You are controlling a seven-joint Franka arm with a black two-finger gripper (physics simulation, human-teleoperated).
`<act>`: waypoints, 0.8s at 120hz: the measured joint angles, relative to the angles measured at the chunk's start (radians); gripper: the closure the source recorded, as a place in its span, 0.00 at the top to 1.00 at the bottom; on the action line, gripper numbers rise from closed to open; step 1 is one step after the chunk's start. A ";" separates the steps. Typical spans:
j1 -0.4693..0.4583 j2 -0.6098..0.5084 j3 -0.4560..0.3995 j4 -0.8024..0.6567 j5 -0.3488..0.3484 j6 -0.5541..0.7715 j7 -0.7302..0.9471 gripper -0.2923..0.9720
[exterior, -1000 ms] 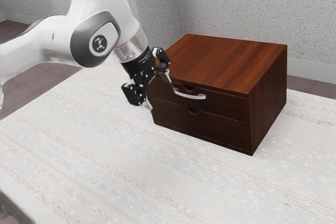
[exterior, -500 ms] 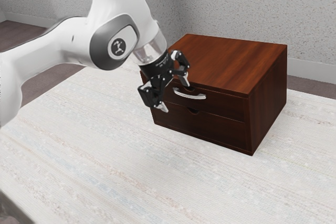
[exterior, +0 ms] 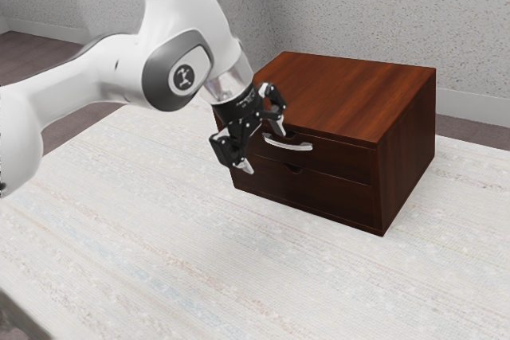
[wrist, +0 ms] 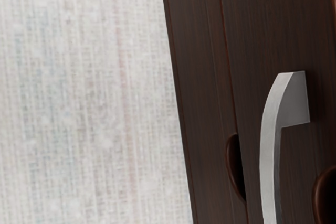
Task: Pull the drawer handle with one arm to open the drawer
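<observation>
**Gripper at the drawer handle – drawer shut**

Exterior view: The wooden cabinet (exterior: pixel 343 93) stands on the table (exterior: pixel 159 236), near its far edge and toward the exterior view's right. It has two drawers. The upper drawer (exterior: pixel 339 158) carries the grey handle (exterior: pixel 288 146), and the lower drawer (exterior: pixel 319 193) sits beneath it. Both fronts lie flush with the cabinet face. The arm (exterior: pixel 119 77) enters from the exterior view's left. The gripper (exterior: pixel 265 147) is at the cabinet's front, by the handle's end nearest the arm. Its jaws are released – spread wide and grasping nothing. The upper finger is just beside that end of the handle; contact cannot be determined.

Wrist view: The handle (wrist: pixel 273 145) is a curved grey bar standing off the dark upper drawer (wrist: pixel 315 35). Beside the cabinet front lies the pale woven surface of the table (wrist: pixel 79 103).
</observation>
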 joint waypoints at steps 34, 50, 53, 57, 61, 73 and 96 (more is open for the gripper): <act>0.009 0.018 0.000 -0.001 -0.004 0.016 0.010 0.77; 0.010 0.022 0.000 -0.001 -0.005 0.024 0.015 0.77; 0.010 0.022 0.000 -0.002 -0.005 0.025 0.016 0.77; 0.011 0.023 0.000 -0.003 -0.005 0.027 0.017 0.77; 0.011 0.024 0.000 -0.003 -0.005 0.028 0.018 0.77; 0.011 0.026 0.000 -0.004 -0.006 0.030 0.022 0.77; 0.012 0.030 0.000 -0.011 -0.009 0.034 0.027 0.73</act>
